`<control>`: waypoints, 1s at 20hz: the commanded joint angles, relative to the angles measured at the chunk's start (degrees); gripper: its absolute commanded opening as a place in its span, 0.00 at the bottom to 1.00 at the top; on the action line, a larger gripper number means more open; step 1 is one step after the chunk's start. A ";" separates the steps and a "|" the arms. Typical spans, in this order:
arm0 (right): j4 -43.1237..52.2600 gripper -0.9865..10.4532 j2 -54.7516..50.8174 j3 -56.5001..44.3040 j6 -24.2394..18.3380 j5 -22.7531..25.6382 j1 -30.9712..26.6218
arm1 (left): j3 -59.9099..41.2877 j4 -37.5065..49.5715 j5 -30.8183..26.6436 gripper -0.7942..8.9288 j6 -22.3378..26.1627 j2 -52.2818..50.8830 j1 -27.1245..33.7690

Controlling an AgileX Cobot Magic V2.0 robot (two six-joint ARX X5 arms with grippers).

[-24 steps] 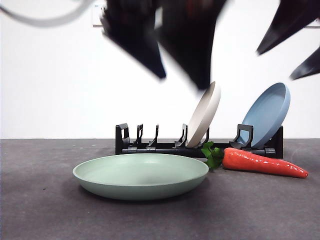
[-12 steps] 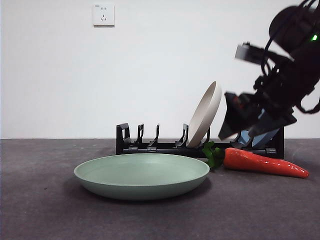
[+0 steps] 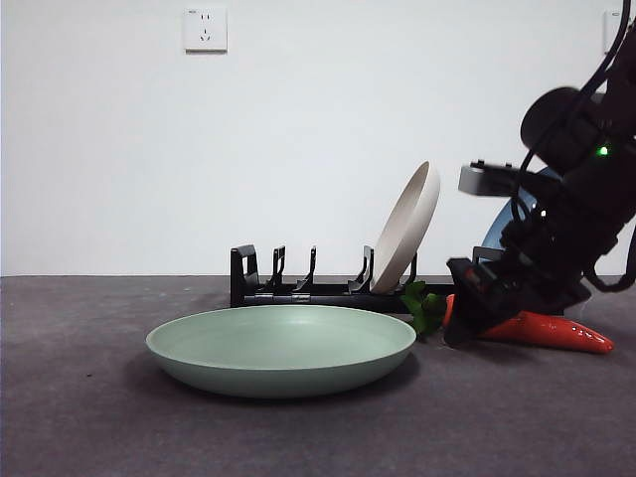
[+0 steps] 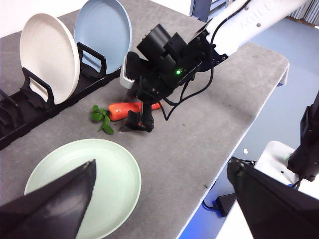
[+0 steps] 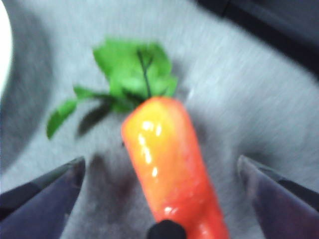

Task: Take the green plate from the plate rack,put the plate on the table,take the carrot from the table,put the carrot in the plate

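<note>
- Green plate [image 3: 281,350]: lies flat on the table [image 3: 89,417], in front of the plate rack [image 3: 298,288] and clear of its slots.
- Carrot [image 3: 552,332]: lies on the table beside the green plate, outside its rim; leaves [image 3: 422,306] point toward the plate, tip points away (the thick end is partly hidden in the front view).
- Right gripper [image 4: 138,122]: low over the carrot's thick end; jaws apart, one on each side of the carrot, with nothing clamped between them.
- Left gripper [image 4: 164,199]: held high above the green plate and well away from the carrot; jaws spread wide, holding nothing.
- Plate rack: carries a cream plate [image 3: 407,227] and a blue plate [image 4: 102,30], both leaning in slots behind the carrot.
</note>
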 commanded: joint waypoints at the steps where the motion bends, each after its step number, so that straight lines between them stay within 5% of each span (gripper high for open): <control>1: 0.61 0.35 0.55 0.11 0.66 0.00 0.15 | 0.07 0.20 -0.15 0.54 -0.44 -0.07 -0.11; 4: 0.68 0.09 0.52 0.11 3.17 -0.28 0.15 | 0.07 0.26 -0.81 0.54 -0.42 -0.07 -0.11; 5: 0.66 0.07 0.28 0.11 4.42 -0.28 0.15 | 0.07 0.24 -1.70 0.54 -0.42 -0.07 -0.11; 10: -1.03 0.08 -11.17 0.11 11.47 -0.28 2.86 | 0.07 -1.51 -3.96 0.54 -0.35 -0.07 -0.11; 13: 0.24 0.07 -17.86 0.11 14.99 -0.02 9.99 | 0.07 -2.97 -6.14 0.54 -0.35 -0.07 -0.11; 20: 10.43 0.07 -7.43 0.11 19.39 4.90 25.75 | 0.07 -4.26 -6.05 0.53 -0.35 -0.02 -0.11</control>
